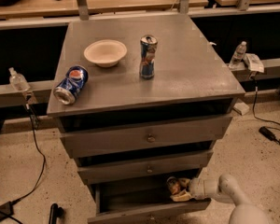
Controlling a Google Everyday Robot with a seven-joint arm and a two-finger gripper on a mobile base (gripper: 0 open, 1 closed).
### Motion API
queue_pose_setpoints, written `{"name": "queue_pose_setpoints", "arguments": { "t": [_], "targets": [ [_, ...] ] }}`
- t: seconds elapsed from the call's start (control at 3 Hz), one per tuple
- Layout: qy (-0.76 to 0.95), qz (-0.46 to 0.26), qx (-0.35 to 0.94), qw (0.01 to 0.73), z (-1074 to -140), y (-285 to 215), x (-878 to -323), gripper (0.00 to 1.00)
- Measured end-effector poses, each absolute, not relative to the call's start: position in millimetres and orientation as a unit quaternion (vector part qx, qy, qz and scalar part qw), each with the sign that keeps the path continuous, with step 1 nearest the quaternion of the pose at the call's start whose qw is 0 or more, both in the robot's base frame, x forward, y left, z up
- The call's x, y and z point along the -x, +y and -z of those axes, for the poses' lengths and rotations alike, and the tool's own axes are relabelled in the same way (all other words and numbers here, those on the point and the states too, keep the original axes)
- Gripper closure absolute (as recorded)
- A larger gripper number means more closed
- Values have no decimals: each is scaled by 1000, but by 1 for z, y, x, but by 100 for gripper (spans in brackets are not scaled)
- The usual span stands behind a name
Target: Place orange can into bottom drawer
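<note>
Reaching into the pulled-out lowest grey metal drawer, the white-armed two-finger gripper clasps the small dented copper-orange soda can. Can is inside the drawer's right half, above its floor.

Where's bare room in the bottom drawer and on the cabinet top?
Bottom drawer: left and middle bare; right end crowded by the orange can and the hand. Cabinet top: bare right of the slim can; bowl and Pepsi can crowd the left.
</note>
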State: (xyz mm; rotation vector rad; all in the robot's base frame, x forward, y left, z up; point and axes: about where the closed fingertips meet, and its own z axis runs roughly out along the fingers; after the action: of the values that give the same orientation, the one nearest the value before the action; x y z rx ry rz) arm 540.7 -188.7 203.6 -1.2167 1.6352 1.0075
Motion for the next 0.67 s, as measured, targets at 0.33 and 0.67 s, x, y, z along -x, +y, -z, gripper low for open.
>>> {"name": "queue_pose_setpoints", "arguments": {
  "t": [0.33,0.67],
  "targets": [
    [654,-401,483,422,-203,-191,-549,100],
    [659,-402,479,418,-200,-192,-559,100]
  ]
}}
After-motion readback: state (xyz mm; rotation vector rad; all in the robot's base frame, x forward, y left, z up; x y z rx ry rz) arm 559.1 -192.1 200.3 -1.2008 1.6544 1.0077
